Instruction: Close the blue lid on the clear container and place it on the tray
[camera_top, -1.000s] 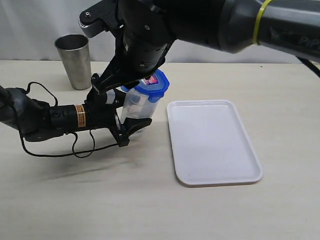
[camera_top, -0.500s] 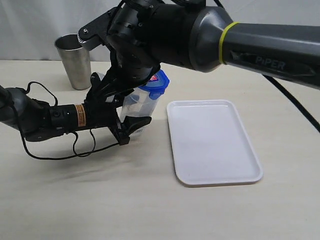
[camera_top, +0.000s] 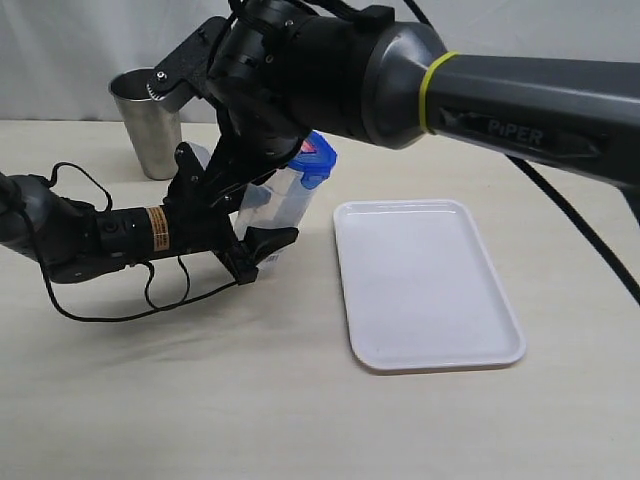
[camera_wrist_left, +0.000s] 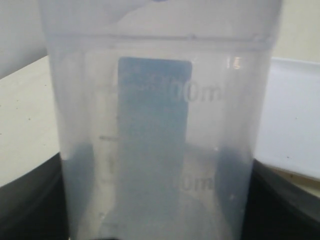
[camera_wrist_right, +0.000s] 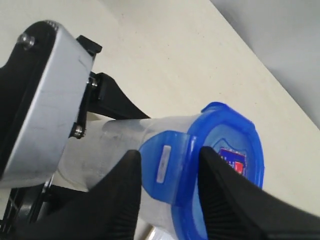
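Tabletop (camera_top: 250, 400) is lying open along the near side, in front of both arms and the tray (camera_top: 430, 290). The tray is sitting flat on the right, its left rim near the container (camera_top: 290, 200) but apart from it. The container is leaning, its top tipping toward the tray, with the lid (camera_top: 320, 160) sitting on its mouth. The left gripper (camera_wrist_left: 157, 205) is clamping the container low down, a dark finger pressing on each side. The right gripper (camera_wrist_right: 167, 200) is reaching across the middle onto the lid, its fingers (camera_wrist_right: 120, 200) straddling one blue flap; whether they are squeezing it cannot be told. The cup (camera_top: 145, 130) is standing upright at the far left, well apart from the tray, with the right arm crowding the gap between it and the container. The left fingers are hiding the container's base, so contact with the table is not showing. The blurred container wall is filling the left wrist view
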